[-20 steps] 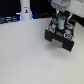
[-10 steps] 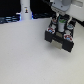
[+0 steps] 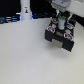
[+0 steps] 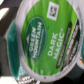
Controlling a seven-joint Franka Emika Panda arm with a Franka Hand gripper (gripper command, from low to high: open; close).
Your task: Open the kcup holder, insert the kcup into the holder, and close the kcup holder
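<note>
Over the last second the arm barely shifted, the gripper [image 3: 60,19] still hovering at the upper right of the exterior view above the kcup holder [image 3: 61,36], apparently clamped on the green-topped kcup [image 4: 44,42], suggesting insertion was imminent.

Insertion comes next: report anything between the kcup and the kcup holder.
Nothing visible. In the exterior view the kcup hangs right over the kcup holder; in the wrist view its lid hides whatever lies beneath.
</note>
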